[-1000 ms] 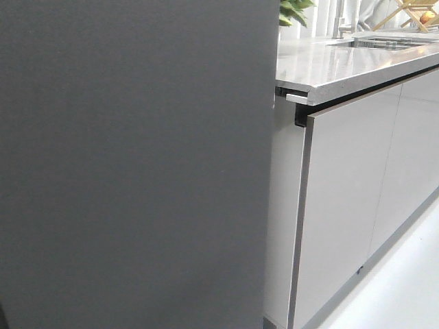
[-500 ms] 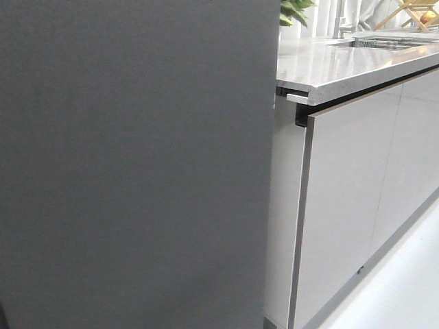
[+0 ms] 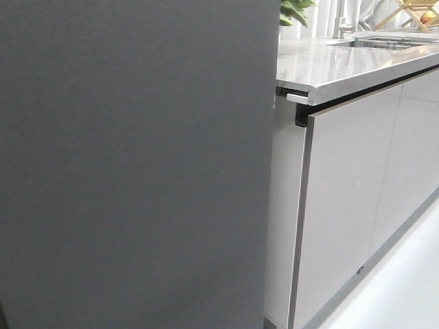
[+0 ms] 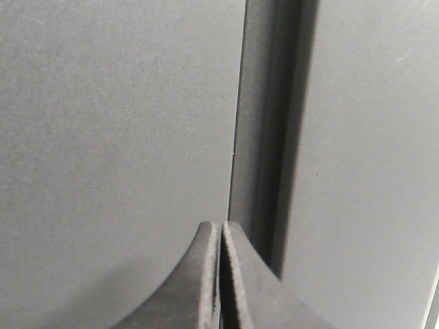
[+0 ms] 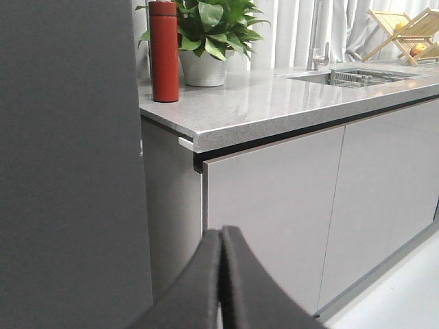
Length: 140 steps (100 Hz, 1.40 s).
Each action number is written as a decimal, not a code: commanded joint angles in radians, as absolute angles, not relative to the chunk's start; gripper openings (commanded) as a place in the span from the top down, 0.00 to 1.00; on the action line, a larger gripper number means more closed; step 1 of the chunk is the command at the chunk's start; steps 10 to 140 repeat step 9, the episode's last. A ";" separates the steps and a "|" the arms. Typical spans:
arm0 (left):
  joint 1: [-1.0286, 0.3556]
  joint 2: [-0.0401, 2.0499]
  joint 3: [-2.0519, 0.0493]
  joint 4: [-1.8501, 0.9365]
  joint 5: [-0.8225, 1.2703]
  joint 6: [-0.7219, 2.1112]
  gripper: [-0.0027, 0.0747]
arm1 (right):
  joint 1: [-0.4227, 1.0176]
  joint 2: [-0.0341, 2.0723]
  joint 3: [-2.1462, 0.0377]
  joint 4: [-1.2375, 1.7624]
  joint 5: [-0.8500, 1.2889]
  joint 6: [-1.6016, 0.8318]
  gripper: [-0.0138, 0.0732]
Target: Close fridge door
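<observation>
Front view was filled across its left two thirds by the fridge door (image 3: 130, 164), its matte dark grey outer face standing flat and upright toward the camera, its right edge running straight from top to bottom. Just beside that edge stood the glossy pale grey cabinet fronts (image 3: 343, 205), receding to the right under the speckled grey counter (image 3: 343, 65), with a pale floor (image 3: 405, 288) below them. A sink (image 3: 384, 43) was set into the counter farther back.

From the right wrist I could see the same door (image 5: 68, 164) on one side and the counter (image 5: 274, 96) on the other, carrying a potted green plant (image 5: 209, 34), a red cylindrical bottle (image 5: 164, 49) just beside it, and a wooden rack (image 5: 408, 31) far off by the curtains.

Against the door's dark face (image 4: 116, 137), next to a narrow vertical seam (image 4: 271, 123), the left end effector (image 4: 219, 274) had its fingers pressed together. The right end effector (image 5: 221, 281) likewise showed its fingers pressed together, holding nothing, in front of the cabinet fronts.
</observation>
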<state>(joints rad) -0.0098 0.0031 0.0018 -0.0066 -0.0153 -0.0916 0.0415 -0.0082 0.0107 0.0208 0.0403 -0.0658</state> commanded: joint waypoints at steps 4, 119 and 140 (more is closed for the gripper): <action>-0.020 0.022 0.030 -0.008 -0.092 -0.095 0.99 | 0.037 -0.012 0.022 0.013 -0.032 -0.067 0.93; -0.020 0.022 0.030 -0.008 -0.092 -0.095 0.99 | 0.037 -0.012 0.022 0.013 -0.032 -0.067 0.93; -0.020 0.022 0.030 -0.008 -0.092 -0.095 0.99 | 0.037 -0.012 0.022 0.013 -0.032 -0.067 0.93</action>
